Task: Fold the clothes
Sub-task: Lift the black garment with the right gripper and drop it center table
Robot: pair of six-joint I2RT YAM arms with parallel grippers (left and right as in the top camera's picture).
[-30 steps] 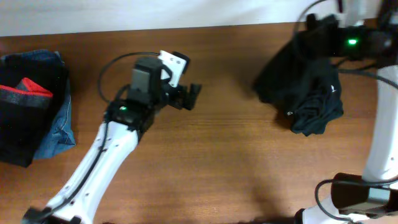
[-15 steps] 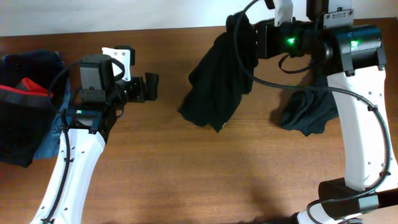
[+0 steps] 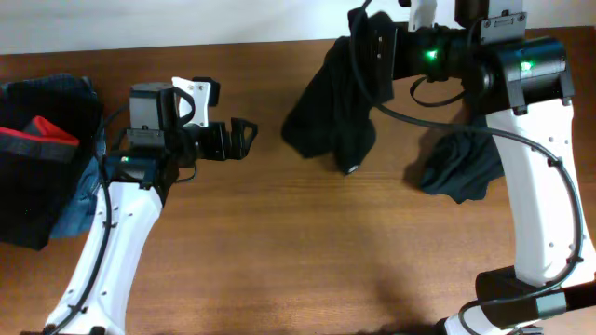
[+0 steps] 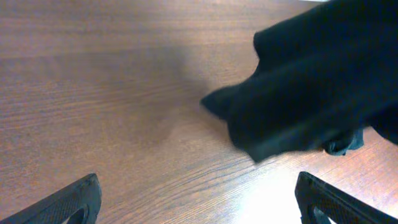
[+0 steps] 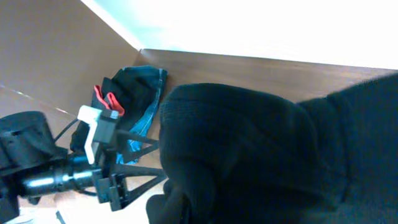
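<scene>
Overhead: my right gripper (image 3: pixel 363 42) pinched shut on black garment (image 3: pixel 326 121), hanging bunched at upper middle of frame. Left gripper (image 3: pixel 244 138) spread wide, empty, to its left. Risk I see: grabbing bunched layers, fold twists.

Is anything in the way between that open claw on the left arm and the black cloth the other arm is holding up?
Nothing visible. Between the left gripper, its fingers open, and the hanging black garment there is only bare wooden table.
</scene>
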